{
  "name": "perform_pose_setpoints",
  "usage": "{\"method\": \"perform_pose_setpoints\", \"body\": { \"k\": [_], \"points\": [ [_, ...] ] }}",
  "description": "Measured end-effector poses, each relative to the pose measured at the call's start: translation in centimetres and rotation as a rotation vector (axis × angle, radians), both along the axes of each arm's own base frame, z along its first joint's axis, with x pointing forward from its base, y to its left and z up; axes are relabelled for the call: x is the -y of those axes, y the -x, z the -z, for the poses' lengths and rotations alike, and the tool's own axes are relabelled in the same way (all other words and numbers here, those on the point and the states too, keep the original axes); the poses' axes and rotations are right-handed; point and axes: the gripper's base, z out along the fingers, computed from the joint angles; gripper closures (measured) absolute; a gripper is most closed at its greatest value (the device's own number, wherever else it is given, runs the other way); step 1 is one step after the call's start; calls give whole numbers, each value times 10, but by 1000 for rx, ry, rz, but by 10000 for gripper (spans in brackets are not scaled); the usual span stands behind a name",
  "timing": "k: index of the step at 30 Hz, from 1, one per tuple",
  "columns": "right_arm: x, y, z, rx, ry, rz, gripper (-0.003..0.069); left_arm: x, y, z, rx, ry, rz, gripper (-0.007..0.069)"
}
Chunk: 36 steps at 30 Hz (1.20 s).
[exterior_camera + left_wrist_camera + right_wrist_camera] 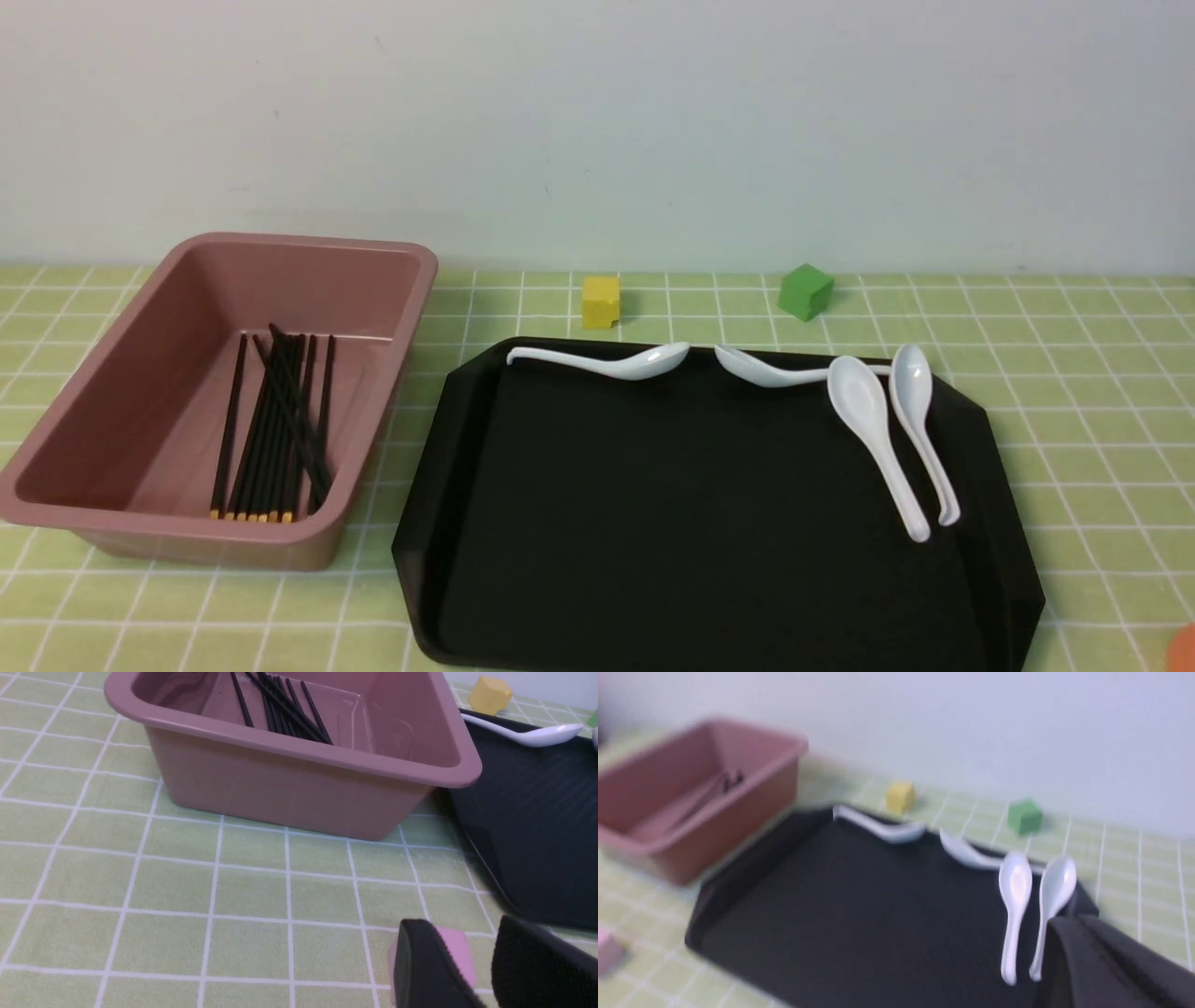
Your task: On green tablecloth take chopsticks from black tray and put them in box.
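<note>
The dusty-pink box (392, 280) stands at the left on the green tablecloth (1074, 392). Several black chopsticks (275, 420) with yellow tips lie inside it; they also show in the left wrist view (285, 707). The black tray (691, 523) lies to its right, and I see no chopsticks on it. Neither gripper shows in the front view. My left gripper (462, 928) is open and empty, low over the cloth in front of the box (299, 779). My right gripper (1069, 926) is shut and empty, high in front of the tray; this view is blurred.
Several white soup spoons (878, 429) lie along the tray's far edge and right side. A yellow cube (600, 301) and a green cube (805, 291) sit behind the tray. A small pink block (455, 947) lies on the cloth by my left fingers. An orange object (1184, 649) shows at the front right.
</note>
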Motion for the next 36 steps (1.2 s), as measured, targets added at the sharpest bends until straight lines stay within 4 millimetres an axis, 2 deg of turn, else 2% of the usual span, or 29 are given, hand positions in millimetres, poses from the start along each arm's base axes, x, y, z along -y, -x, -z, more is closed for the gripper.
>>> {"method": "perform_pose_setpoints", "body": {
  "k": [4,8,36],
  "points": [
    [6,6,20,83,-9,26,657,0,0,0,0,0,0,386],
    [6,3,28,91,38,43,656,0,0,0,0,0,0,386],
    [7,2,27,97,48,47,627,0,0,0,0,0,0,386]
  ]
}}
